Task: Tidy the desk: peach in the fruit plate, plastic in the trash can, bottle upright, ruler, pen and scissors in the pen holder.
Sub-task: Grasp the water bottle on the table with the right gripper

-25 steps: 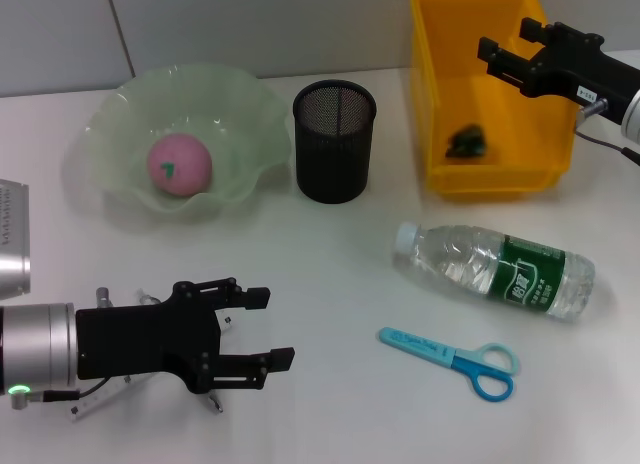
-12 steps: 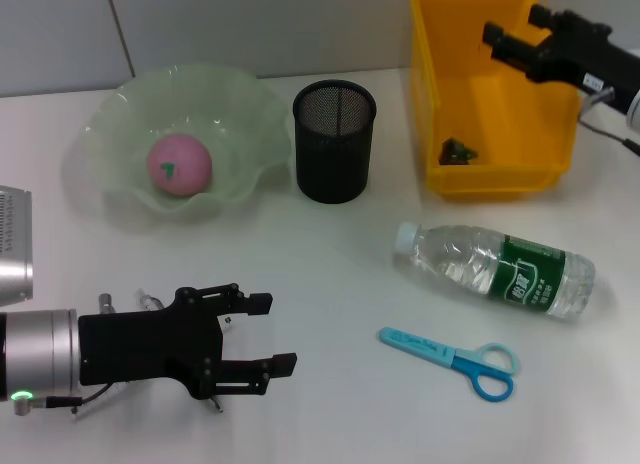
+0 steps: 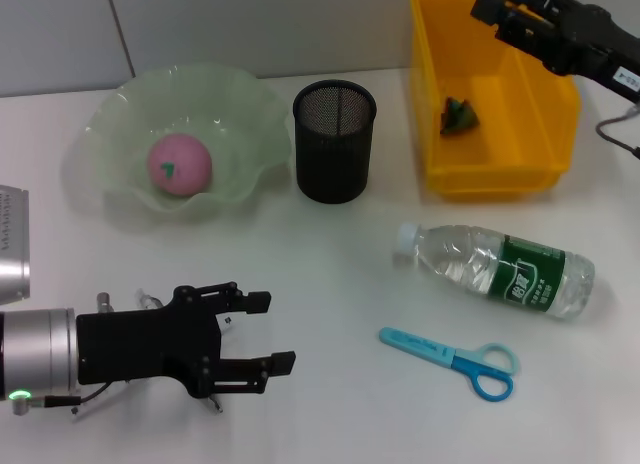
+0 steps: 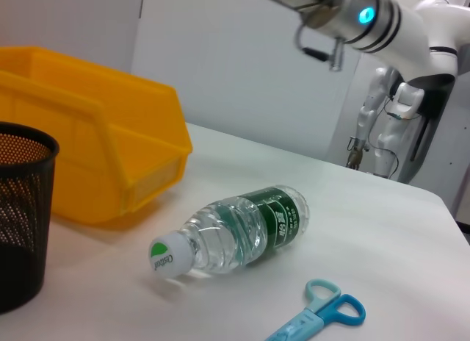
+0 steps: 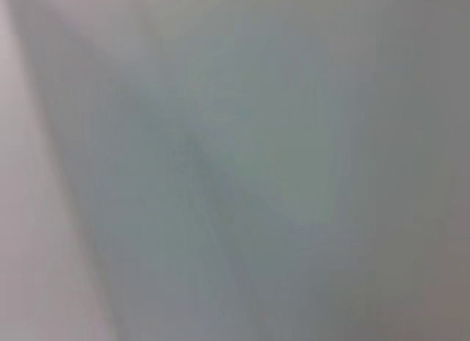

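Two grippers | left gripper point(image 3: 262, 331) fingers spread wide, empty, low over counter point(image 3: 330, 284) | right gripper point(image 3: 497, 6) above yellow bin point(image 3: 432, 134), fingers parted, empty | bottle point(image 3: 497, 269) lying near scissors point(image 3: 455, 359): likely light, slick, crushable; grip mid-body at the label.

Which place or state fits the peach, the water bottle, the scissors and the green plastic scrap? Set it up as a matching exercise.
Things:
1. peach
2. water bottle
3. scissors
4. green plastic scrap

Places or states:
A. inside the yellow bin
B. lying on its side on the desk
C. in the green fruit plate
D. flat on the desk, nearest the robot

Pairs: 1-C, 2-B, 3-D, 4-A
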Robot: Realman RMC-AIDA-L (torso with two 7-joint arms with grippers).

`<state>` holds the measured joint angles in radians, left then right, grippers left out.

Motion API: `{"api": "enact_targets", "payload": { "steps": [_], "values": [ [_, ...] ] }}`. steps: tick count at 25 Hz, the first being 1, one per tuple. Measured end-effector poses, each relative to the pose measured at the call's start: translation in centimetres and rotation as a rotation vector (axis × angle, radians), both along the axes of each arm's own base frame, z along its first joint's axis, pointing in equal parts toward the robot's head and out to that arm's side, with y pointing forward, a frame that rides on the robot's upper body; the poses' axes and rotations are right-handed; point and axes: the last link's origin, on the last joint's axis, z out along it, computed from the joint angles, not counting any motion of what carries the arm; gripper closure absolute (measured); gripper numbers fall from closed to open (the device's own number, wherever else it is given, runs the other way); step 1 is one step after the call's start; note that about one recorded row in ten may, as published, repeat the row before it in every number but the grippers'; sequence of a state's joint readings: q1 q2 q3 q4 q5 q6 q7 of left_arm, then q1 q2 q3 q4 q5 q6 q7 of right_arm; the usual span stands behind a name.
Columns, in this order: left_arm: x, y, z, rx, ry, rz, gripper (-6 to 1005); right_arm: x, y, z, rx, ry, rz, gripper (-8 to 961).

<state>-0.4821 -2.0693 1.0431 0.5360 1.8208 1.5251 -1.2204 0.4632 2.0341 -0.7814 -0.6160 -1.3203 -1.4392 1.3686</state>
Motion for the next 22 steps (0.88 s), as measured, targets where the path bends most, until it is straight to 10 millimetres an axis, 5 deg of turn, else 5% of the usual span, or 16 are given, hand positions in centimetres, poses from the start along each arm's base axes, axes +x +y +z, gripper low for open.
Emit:
{"api": "enact_targets", "payload": {
  "steps": [7,22],
  "values": [
    [0.0,0.0,0.1,-0.002,0.000,-0.004,189,-0.8,-2.2,0.4,-0.183,-0.026,0.140,213],
    [0.0,0.1,0.2,0.001,0.004,-0.010,189,-0.5,-4.1,-2.7,-0.462,-0.286,0.227,214]
  ]
}}
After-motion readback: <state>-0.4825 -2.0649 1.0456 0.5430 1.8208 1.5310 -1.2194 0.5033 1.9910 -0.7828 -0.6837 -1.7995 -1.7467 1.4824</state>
